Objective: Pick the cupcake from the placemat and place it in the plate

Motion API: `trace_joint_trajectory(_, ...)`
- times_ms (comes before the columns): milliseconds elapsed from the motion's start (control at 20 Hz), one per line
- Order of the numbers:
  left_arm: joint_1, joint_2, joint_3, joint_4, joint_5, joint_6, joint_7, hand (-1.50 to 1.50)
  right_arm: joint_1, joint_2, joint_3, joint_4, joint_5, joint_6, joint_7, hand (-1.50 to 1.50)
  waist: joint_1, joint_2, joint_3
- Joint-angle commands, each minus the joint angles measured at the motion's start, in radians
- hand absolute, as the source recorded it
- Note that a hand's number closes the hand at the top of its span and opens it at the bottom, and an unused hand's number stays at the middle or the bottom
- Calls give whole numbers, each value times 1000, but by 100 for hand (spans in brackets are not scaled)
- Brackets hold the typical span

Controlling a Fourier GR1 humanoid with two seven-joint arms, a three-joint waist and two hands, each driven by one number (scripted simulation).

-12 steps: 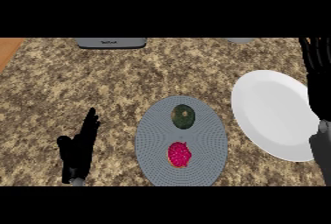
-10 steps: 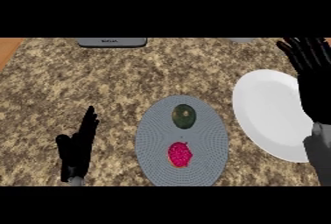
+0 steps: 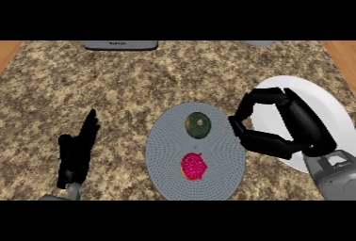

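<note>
Right hand (image 3: 281, 129) of mine hangs over the gap between the white plate (image 3: 334, 113) and the grey round placemat (image 3: 163, 141), its fingers and thumb bent into a wide open curl with nothing between them; the fingertips point toward the placemat's right edge, and the hand covers much of the plate's left side. My grey forearm (image 3: 334, 176) comes in from the lower right corner and crosses the plate's lower part. On the placemat lie two things, apart from one another: the cupcake (image 3: 194, 166), pink-red, sits on the lower half, and a dark green rounded object (image 3: 198, 125) sits on the upper half, nearer to my fingertips than the cupcake is. Neither is touched by my hand. Left hand (image 3: 76, 153) rests at the lower left of the counter (image 3: 104, 80), open, fingers straight and pointing up, well apart from the placemat. At the far edge of the speckled brown counter a grey flat object (image 3: 120, 44) shows in part, and a smaller grey shape (image 3: 261, 43) lies further right.
</note>
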Motion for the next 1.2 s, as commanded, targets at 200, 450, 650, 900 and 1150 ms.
trace_joint_trajectory(200,-23,16,20,10,10,-27,12,0,311,289,104,97,-202,-27,-338,-150,4,24,16)
trace_joint_trajectory(450,-42,24,44,32,15,-63,14,0,264,141,191,204,12,104,-452,-150,4,16,11)
trace_joint_trajectory(650,-44,7,42,59,14,-60,2,0,147,42,175,169,191,49,-289,-150,3,14,10)
trace_joint_trajectory(900,-28,3,49,72,15,-87,-28,0,26,25,227,93,314,130,-40,-150,6,13,9)
trace_joint_trajectory(1150,-38,-4,52,87,-4,-81,-27,0,-53,29,300,47,301,347,185,-150,8,14,9)
